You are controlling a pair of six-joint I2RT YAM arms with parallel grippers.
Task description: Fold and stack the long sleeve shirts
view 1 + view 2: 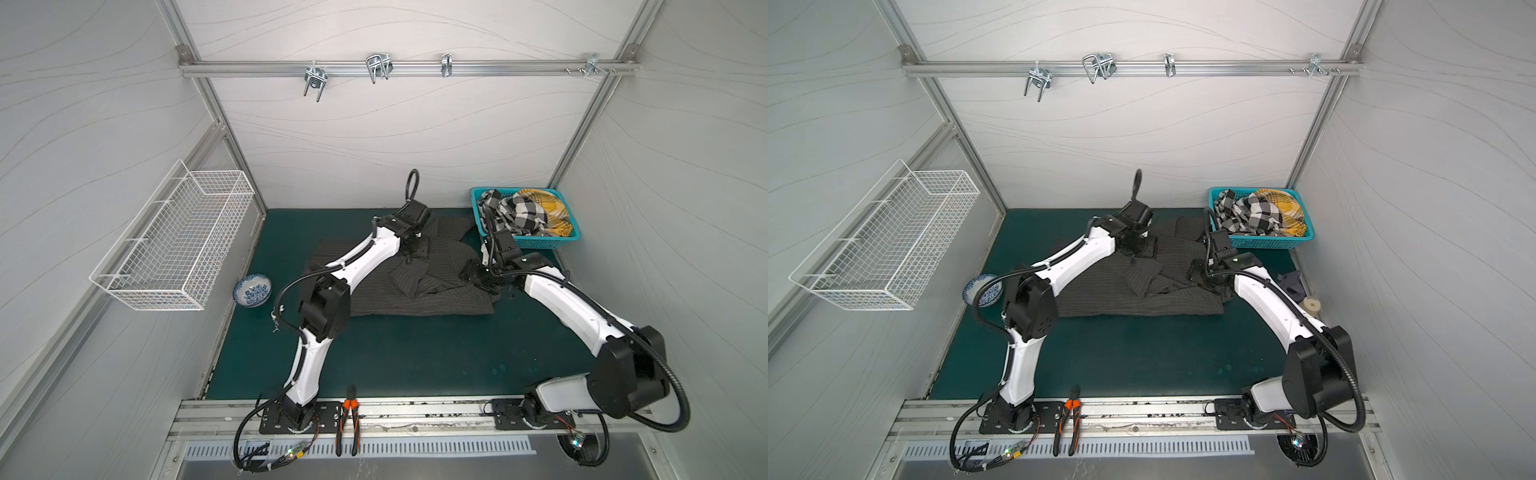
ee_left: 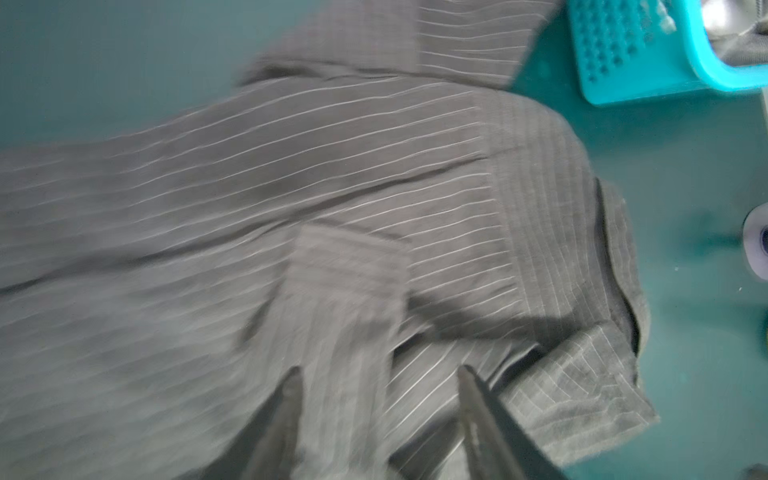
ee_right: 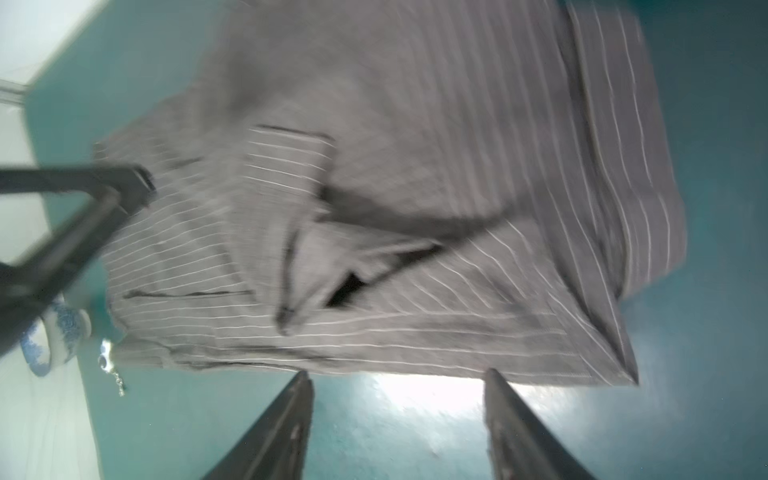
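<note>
One of the long sleeve shirts (image 1: 415,301) (image 1: 1142,305), dark charcoal with thin pale pinstripes, lies spread on the green mat in both top views. One sleeve is folded in over the body; the other sticks out past the far edge. My left gripper (image 1: 417,253) (image 2: 380,370) hangs over the shirt's far middle, open, with only cloth (image 2: 332,166) below its fingers. My right gripper (image 1: 471,276) (image 3: 399,373) is at the shirt's right side, open. Bare mat lies between its fingers, and the shirt's hem (image 3: 415,357) lies just past the tips. Both wrist views are blurred.
A teal basket (image 1: 540,242) (image 1: 1258,242) (image 2: 623,54) of plaid clothes stands at the back right. A blue-and-white bowl (image 1: 252,291) (image 3: 58,336) sits left of the shirt. A white wire basket (image 1: 174,245) hangs on the left wall. Orange pliers (image 1: 348,419) lie on the front rail.
</note>
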